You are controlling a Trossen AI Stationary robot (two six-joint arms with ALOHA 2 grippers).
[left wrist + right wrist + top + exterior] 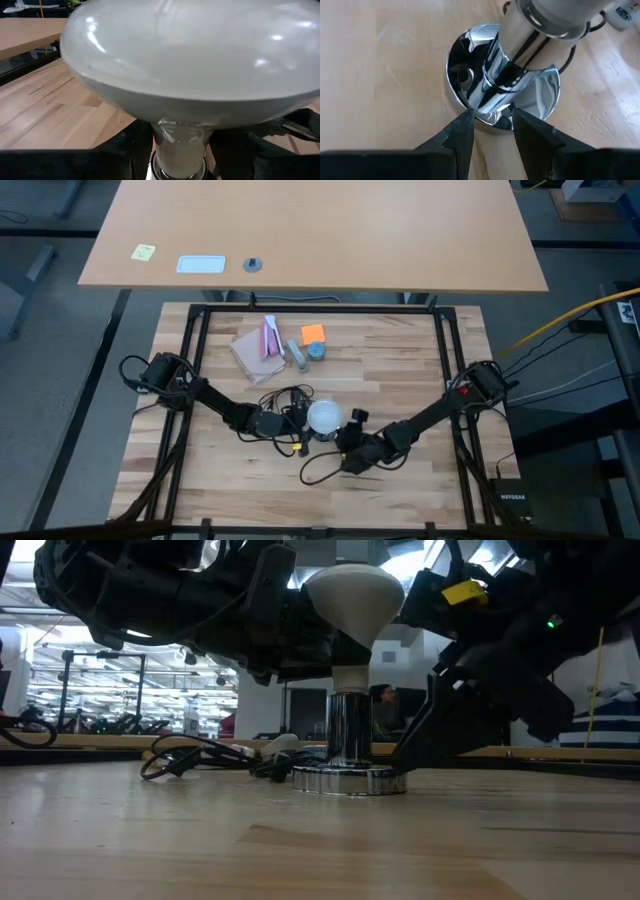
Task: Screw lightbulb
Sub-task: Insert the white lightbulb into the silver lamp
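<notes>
The frosted white lightbulb [324, 417] stands upright, its pale neck [182, 145] sunk into a chrome socket [350, 730]. The socket's round base [350, 780] rests flat on the wooden table. My left gripper [293, 420] comes level from the table's left and is shut on the bulb below its globe. My right gripper [492, 125] slants down from the right. Its fingers stand a little apart at the near rim of the socket's base [490, 117], and I cannot tell whether they touch it. My left gripper pinches the lightbulb's pale neck [172, 135], just under the globe, between its two fingers [117, 155]. The fingers come nearly level from the table's left and lie across the neck. The bulb stands upright, its lower end in the socket on the table.
A tangle of black cord [190, 755] lies left of the socket. Farther back lie a pink packet [262, 340], an orange note [313, 333] and a small blue-grey round piece [317, 350]. A black frame [195, 360] borders the table. Bare wood shows at the near edge.
</notes>
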